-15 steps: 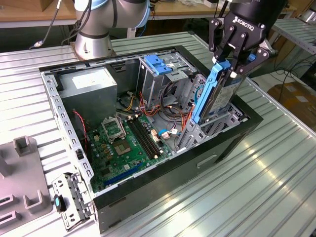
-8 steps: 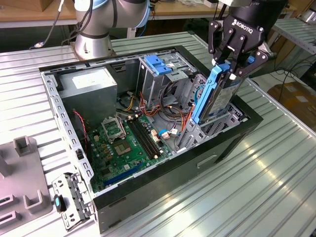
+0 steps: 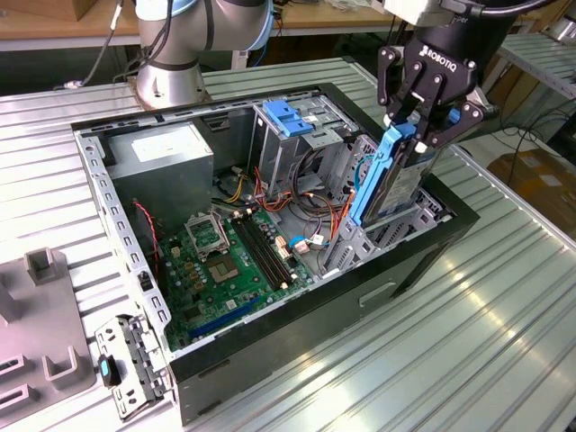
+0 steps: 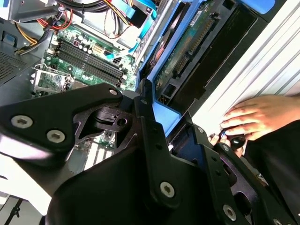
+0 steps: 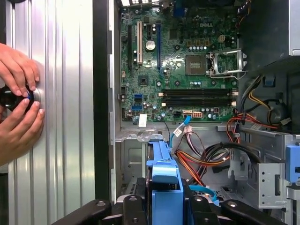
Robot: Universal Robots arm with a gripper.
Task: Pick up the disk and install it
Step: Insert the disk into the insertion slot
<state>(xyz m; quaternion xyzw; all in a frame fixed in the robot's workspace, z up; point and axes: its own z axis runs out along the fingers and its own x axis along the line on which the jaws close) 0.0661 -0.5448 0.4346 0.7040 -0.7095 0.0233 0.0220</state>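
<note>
Holding the flat silver, blue-railed disk (image 3: 402,184) edge-down in clenched black fingers (image 3: 400,99), seemingly lined up for the metal drive bay (image 3: 387,225) below.

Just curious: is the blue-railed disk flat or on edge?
On edge: the gripper holds the disk nearly upright, lower end inside the computer case.

Ribbed metal table (image 3: 486,351). An open computer case (image 3: 270,355) lies flat on it. The robot arm base (image 3: 171,81) stands just beyond the case's far side. A small metal bracket (image 3: 135,364) is just beside the case's near corner, with a grey slotted block (image 3: 40,324) further out. A person's hands (image 5: 18,108) rest on the table near the case's black wall, around a small dark round thing (image 5: 14,96).
</note>
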